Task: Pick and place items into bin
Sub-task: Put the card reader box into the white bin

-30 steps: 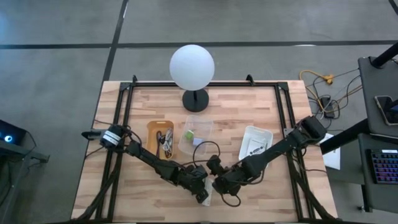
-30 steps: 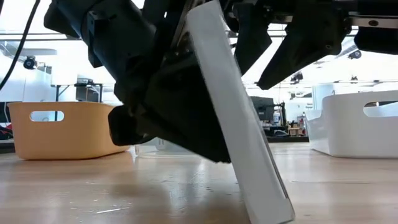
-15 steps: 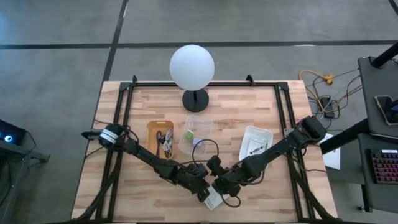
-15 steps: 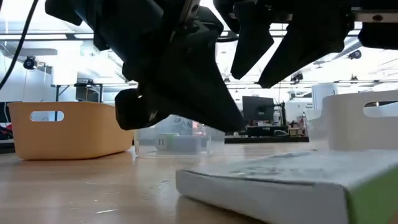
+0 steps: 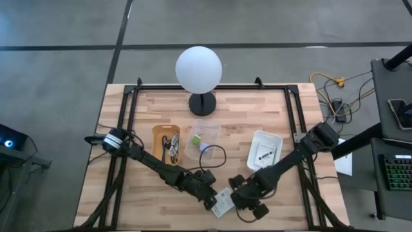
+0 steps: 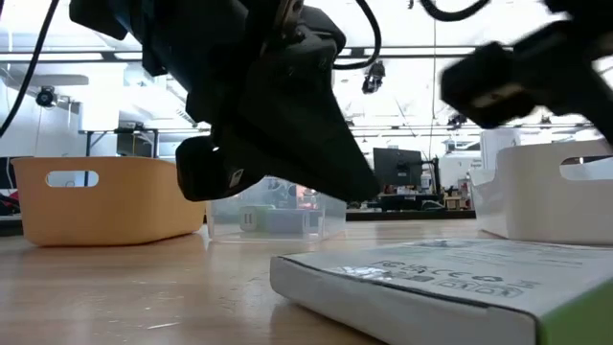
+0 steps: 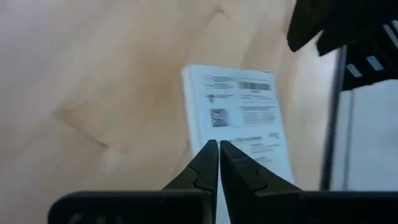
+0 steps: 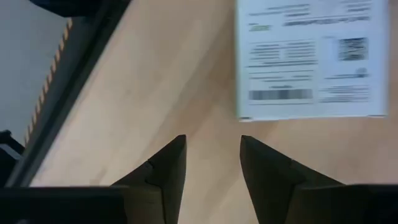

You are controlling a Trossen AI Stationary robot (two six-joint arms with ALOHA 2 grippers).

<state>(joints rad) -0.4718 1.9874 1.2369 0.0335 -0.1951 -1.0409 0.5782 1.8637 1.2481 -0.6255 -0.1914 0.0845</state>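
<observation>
A flat white printed packet [image 5: 223,204] lies on its broad face on the table near the front edge; it also shows in the low view [image 6: 450,283]. My left gripper [image 7: 218,149] is shut and hangs just above the packet's [image 7: 239,115] left end [image 5: 210,203], apart from it in the low view. My right gripper [image 8: 212,146] stands open just right of the packet [image 8: 311,59], over bare wood [image 5: 246,206], with nothing between its fingers.
An orange bin [image 5: 166,143] with cables, a clear bin [image 5: 201,138] with a green cube and a white bin [image 5: 264,148] with a packet stand mid-table. The white globe lamp [image 5: 199,71] stands at the far edge. Black rails [image 5: 126,129] run down both sides.
The packet, which stood tilted on one edge between the grippers, has tipped over and now lies flat on the table. My right gripper has swung toward the table's near right, turning at the wrist as it went, and now points more steeply down.
</observation>
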